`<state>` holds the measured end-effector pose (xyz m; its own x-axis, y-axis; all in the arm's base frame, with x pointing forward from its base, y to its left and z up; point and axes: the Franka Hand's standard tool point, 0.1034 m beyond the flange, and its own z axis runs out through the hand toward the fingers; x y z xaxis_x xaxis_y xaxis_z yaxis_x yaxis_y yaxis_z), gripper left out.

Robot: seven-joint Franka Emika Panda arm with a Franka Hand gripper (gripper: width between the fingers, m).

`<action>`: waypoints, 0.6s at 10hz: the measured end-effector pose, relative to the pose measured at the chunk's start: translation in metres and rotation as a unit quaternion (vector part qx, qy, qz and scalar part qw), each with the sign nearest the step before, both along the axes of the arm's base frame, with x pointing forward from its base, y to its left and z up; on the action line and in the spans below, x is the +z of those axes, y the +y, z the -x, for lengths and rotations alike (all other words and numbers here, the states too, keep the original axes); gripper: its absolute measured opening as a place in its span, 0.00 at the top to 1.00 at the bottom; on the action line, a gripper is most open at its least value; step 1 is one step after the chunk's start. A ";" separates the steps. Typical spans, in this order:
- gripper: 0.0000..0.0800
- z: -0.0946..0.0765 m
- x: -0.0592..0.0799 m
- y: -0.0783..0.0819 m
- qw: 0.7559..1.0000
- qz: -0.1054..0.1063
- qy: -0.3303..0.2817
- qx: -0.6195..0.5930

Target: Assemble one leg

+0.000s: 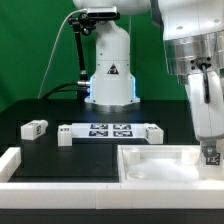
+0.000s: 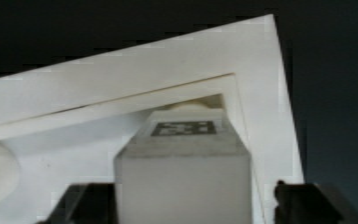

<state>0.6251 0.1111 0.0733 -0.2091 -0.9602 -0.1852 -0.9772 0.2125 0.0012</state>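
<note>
Toward four o'clock in the exterior view, the leg (image 2: 185,160) is clamped upright between the narrowed fingers of the gripper (image 1: 211,156) and held over a corner of the tray-like part (image 1: 160,165), presumably to line it up for attachment.

The leg (image 2: 185,165) and tray (image 1: 160,165) look smooth matt white plastic; the table (image 1: 60,110) matt black.

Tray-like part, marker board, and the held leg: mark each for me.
tray-like part (image 1: 135,158), exterior view, raised rim.
marker board (image 1: 110,131), exterior view, tagged top.
leg (image 2: 179,165), wrist view, face below its tag.
</note>
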 end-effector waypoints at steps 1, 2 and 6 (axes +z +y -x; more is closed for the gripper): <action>0.41 0.000 0.000 0.000 1.000 0.001 -0.004 0.025; 0.24 0.001 0.000 0.000 0.999 0.000 -0.003 0.046; 0.19 0.006 -0.001 0.005 0.973 -0.001 -0.016 0.231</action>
<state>0.6193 0.1156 0.0726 0.2505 -0.9501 -0.1858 -0.9680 -0.2491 -0.0314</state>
